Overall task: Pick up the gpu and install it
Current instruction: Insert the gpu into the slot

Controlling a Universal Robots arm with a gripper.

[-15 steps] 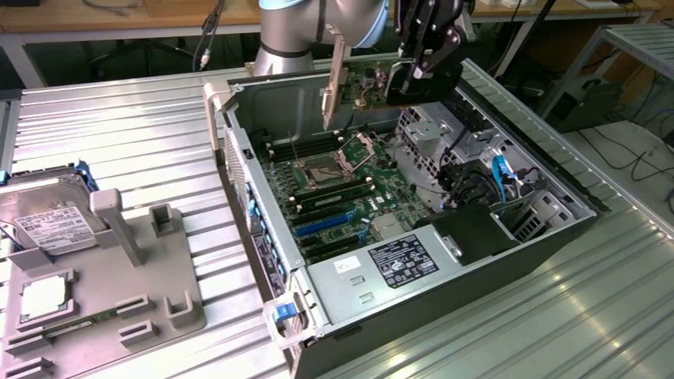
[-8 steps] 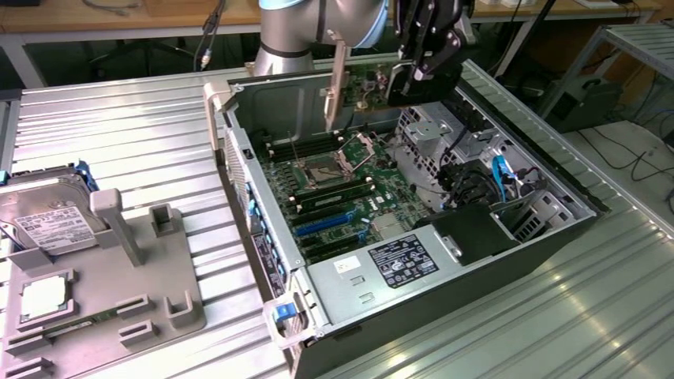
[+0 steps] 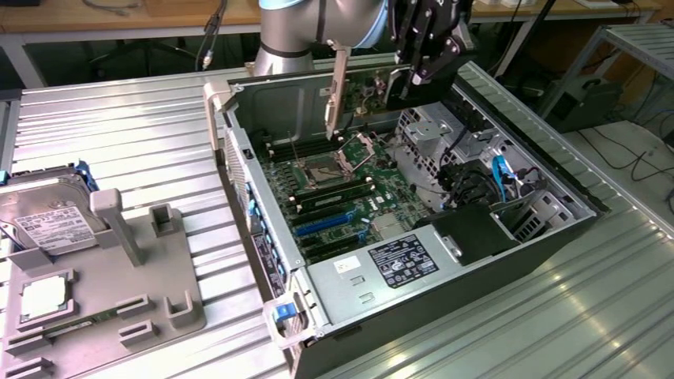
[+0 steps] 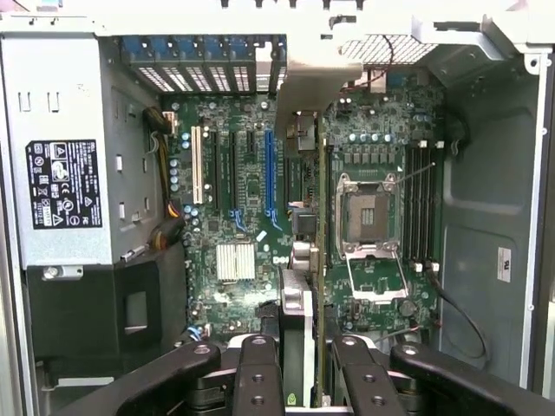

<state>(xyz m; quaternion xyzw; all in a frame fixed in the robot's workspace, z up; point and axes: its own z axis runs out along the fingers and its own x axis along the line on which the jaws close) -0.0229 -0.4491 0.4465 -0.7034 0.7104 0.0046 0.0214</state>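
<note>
Inspecting from the largest item down: the ribbed metal desk (image 3: 126, 134) carries the open computer case (image 3: 577, 201), which lies on its side with the motherboard (image 3: 348, 185) facing up. The gpu (image 3: 413, 91) is off the desk and hangs on edge above the far end of the board, clear of it, with its silver end bracket (image 3: 338, 87) toward the exterior view's left. In the wrist view the gpu (image 4: 303, 299) runs edge-on between the two fingers (image 4: 258, 373). It is roughly parallel to the long blue slot (image 4: 269, 173) but sits beside it, nearer the processor socket (image 4: 368, 212). The jaws are closed partway, gripping the card by both faces and holding nothing else. Judgement: the step in hand is alignment. You should square the card's lower edge over the blue slot, hold it upright, and line the bracket up with the rear openings (image 4: 204, 74) before pressing. A tilted card would likely bind or strike neighbouring parts.
</note>
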